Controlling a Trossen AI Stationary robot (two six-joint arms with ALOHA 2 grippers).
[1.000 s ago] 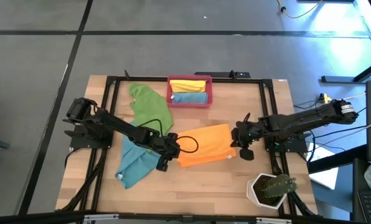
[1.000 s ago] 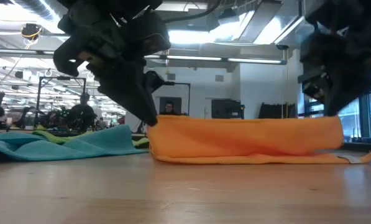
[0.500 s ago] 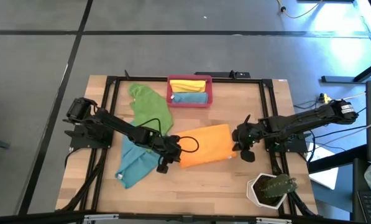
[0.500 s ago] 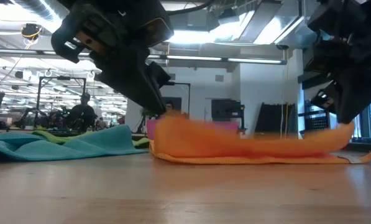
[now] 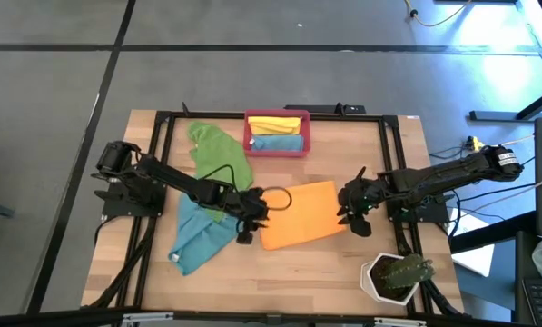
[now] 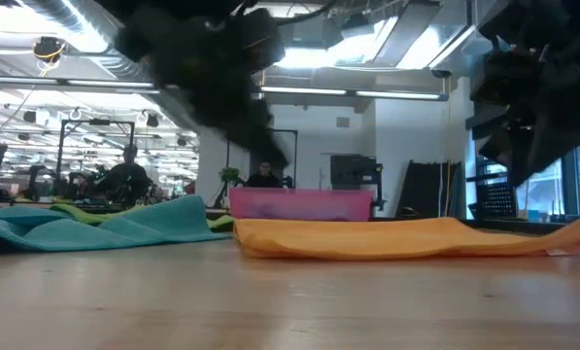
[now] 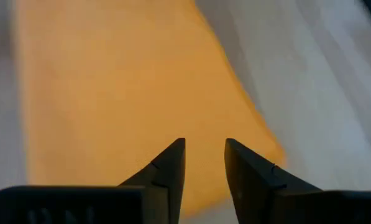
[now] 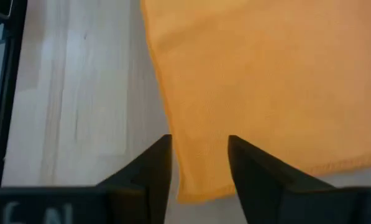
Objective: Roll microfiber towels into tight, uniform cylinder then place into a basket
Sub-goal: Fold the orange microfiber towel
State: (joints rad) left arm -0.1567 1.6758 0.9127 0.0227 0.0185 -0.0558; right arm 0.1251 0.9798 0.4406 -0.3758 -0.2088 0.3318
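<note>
An orange microfiber towel (image 5: 300, 215) lies flat on the table's middle, folded in layers (image 6: 396, 238). My left gripper (image 5: 253, 219) hangs open just above its left end (image 7: 204, 143). My right gripper (image 5: 347, 212) hangs open above its right end (image 8: 199, 140). Neither touches the cloth. The red-pink basket (image 5: 277, 149) stands at the far edge with a yellow roll (image 5: 278, 123) and a blue roll (image 5: 277, 142) inside. A green towel (image 5: 218, 154) and a teal towel (image 5: 196, 236) lie spread at the left.
A white hexagonal plant pot (image 5: 376, 280) stands at the near right corner. A black frame (image 5: 390, 163) runs around the work area. Bare wood (image 5: 289, 272) lies between the orange towel and the near edge. People and equipment show in the room behind.
Both grippers have opened and let go of the orange towel's raised upper edge. The held-up fold has fallen, and the towel now lies low and flat. My left gripper has risen and shifted a little toward the table's right.
</note>
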